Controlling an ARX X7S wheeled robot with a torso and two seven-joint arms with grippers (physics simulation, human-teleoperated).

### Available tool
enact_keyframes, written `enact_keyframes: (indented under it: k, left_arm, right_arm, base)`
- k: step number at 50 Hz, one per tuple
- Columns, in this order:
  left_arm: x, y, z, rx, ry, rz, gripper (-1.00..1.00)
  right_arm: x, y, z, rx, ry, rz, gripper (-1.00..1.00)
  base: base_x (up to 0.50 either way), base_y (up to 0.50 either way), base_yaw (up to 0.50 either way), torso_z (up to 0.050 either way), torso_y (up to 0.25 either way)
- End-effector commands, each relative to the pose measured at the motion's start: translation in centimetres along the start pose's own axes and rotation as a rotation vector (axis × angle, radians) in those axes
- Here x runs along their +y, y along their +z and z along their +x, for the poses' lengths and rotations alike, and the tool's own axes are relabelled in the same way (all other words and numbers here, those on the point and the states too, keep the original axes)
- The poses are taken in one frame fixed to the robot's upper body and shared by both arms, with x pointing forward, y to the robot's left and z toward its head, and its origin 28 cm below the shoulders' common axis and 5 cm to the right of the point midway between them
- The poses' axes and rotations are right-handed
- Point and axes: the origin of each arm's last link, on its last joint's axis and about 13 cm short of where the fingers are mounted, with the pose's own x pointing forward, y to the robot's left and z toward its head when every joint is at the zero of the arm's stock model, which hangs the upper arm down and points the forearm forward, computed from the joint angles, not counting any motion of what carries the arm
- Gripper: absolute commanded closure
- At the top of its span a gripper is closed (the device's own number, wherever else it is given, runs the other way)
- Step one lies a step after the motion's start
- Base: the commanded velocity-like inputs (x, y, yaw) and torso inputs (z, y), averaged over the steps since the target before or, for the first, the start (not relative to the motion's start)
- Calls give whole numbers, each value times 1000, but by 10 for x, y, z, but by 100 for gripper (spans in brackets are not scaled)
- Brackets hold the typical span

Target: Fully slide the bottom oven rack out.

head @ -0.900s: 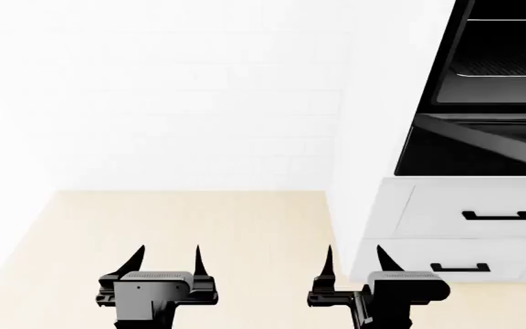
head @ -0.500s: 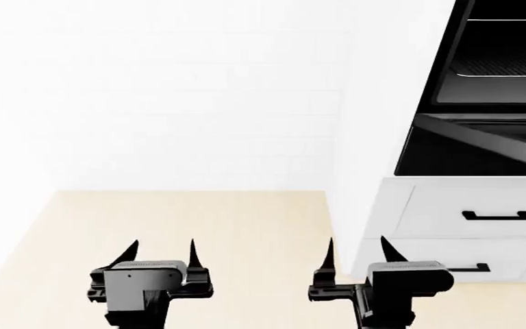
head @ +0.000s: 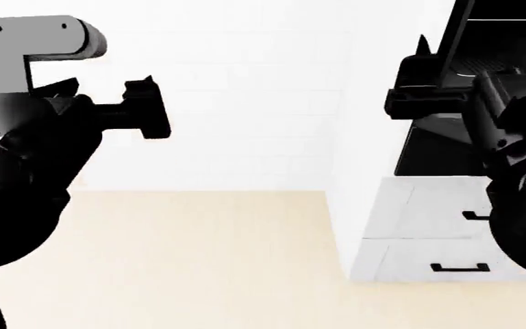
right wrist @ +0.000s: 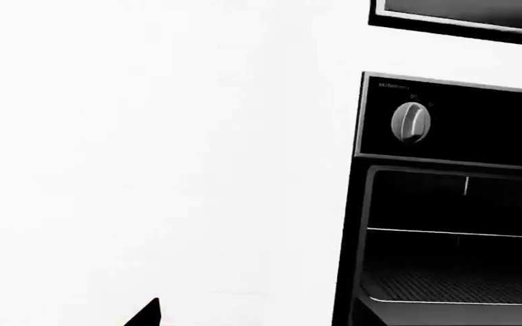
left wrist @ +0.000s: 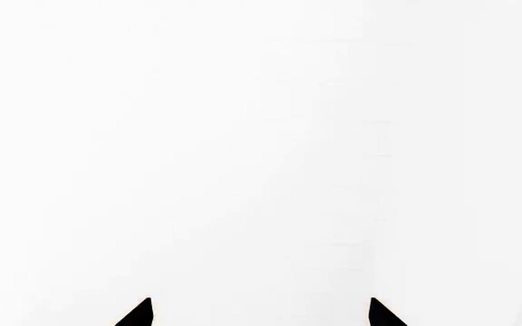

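Two raised arms, left tool [left wrist: 259, 312] spread, right tool's [head: 420, 48] state unclear, bottom oven rack [right wrist: 461, 288] partly cropped

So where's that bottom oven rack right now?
The bottom oven rack sits low inside the open oven, below the knob in the right wrist view.

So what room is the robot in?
Most likely a kitchen. There's a built-in black oven with a round knob and a wire rack inside, white drawers below it, and a white tiled wall.
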Motion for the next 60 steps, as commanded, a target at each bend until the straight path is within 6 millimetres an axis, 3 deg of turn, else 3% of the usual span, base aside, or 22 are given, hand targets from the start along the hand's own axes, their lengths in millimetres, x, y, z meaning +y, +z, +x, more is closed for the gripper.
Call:
enact_keyframes:
  k: [1,7,18,30,60]
  left_arm:
    - [18,105,-49,18,-84,120,-100]
    - [18,128,-55,-7,-64,131,-100]
    - [26,157,-53,-49,-16,116,-100]
    - [25,151,-43,-8,-27,107,-100]
    - [8,143,-29,92,-93,36,-100]
  right_arm:
    - [-37,109,-41,-29,100,-236,-100]
    - [-42,131,-35,-25,90,-286,-100]
    - [-61,147,-29,8,33,-286,-100]
    - [-71,146,-32,49,-15,-249,-100]
    - [-72,118,-29,150,7,-256,-100]
  base:
    - [0,0,0,0,0]
    - [0,0,0,0,0]
    - [0,-485,0,0,0]
    - [0,-500,0,0,0]
    - [0,-500,0,0,0]
